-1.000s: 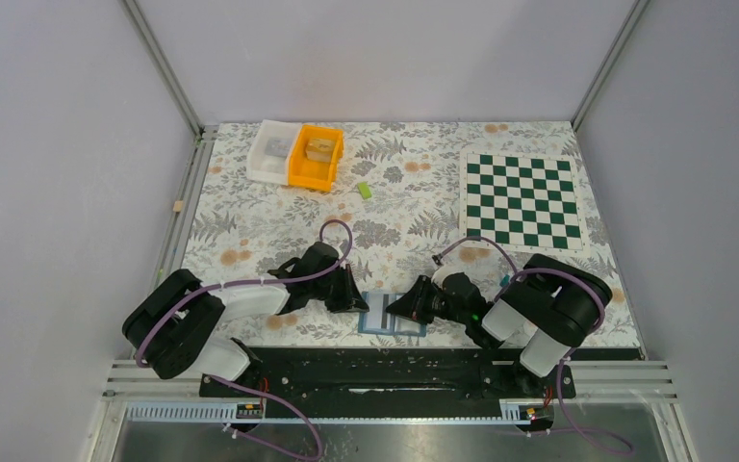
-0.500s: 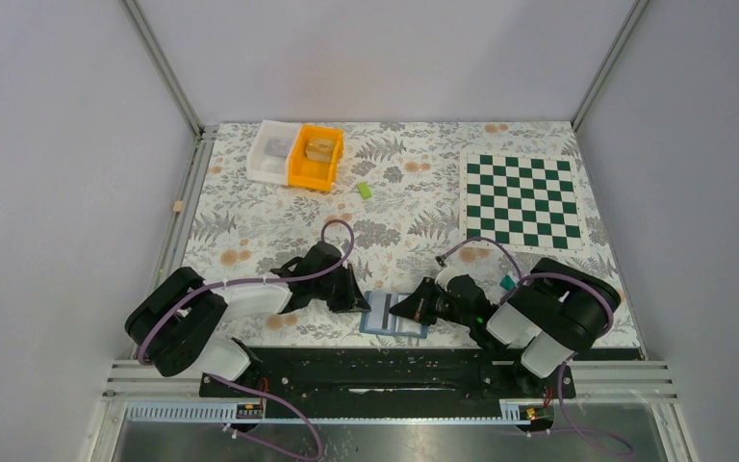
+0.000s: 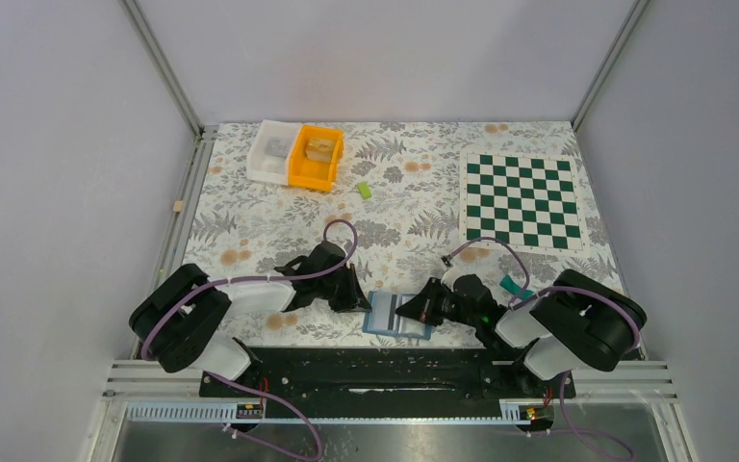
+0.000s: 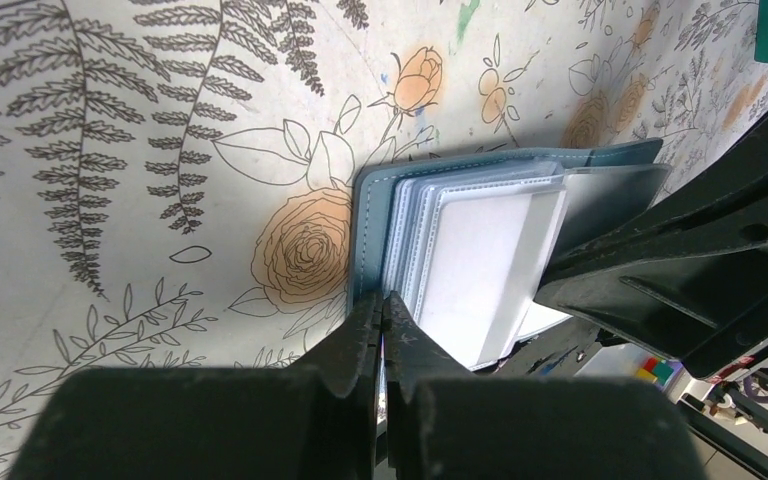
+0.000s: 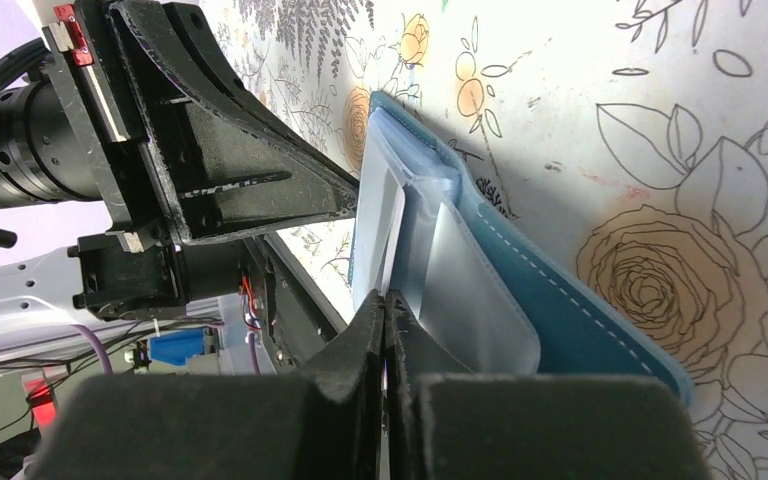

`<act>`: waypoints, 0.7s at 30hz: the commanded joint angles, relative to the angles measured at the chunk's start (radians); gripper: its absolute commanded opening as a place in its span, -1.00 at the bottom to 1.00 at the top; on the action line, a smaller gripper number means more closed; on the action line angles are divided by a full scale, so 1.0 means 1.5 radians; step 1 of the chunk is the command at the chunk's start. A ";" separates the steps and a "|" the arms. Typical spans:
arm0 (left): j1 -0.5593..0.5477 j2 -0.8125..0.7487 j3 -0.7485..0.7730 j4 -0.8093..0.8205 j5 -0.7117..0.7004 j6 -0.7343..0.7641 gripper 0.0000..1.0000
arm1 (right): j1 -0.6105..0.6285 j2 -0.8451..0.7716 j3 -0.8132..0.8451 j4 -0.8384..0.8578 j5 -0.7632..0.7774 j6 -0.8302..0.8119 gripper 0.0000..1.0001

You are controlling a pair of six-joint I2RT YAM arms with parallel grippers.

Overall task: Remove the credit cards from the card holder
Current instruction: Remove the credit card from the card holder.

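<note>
The blue card holder [image 3: 383, 316] lies open on the flowered table, near the front edge between both arms. My left gripper [image 3: 366, 303] is shut on its left edge [image 4: 365, 240]. My right gripper [image 3: 402, 310] comes in from the right, and its tips [image 5: 388, 300] are shut on the edge of a white card [image 5: 375, 235] beside a clear sleeve [image 5: 475, 290]. In the left wrist view the white card [image 4: 480, 265] lies on the stacked sleeves. A teal-green credit card [image 3: 515, 286] lies on the table by the right arm, apart from the holder.
A white bin [image 3: 271, 151] and an orange bin [image 3: 316, 157] stand at the back left, with a small lime-green block [image 3: 364, 190] near them. A chessboard mat [image 3: 522, 200] covers the back right. The black mounting rail [image 3: 375, 371] runs just in front of the holder's near side.
The right gripper has closed and its arm has shifted a little to the right, uncovering more of the teal-green card. The holder has shifted slightly right. The left gripper stays shut.
</note>
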 commanded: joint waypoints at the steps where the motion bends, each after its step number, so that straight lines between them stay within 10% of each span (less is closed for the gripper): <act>1: -0.004 0.038 -0.025 -0.105 -0.094 0.031 -1.00 | -0.010 -0.038 0.001 -0.032 -0.021 -0.025 -1.00; 21: -0.004 0.044 -0.020 -0.106 -0.096 0.031 -1.00 | -0.031 -0.403 0.016 -0.500 0.092 -0.107 -1.00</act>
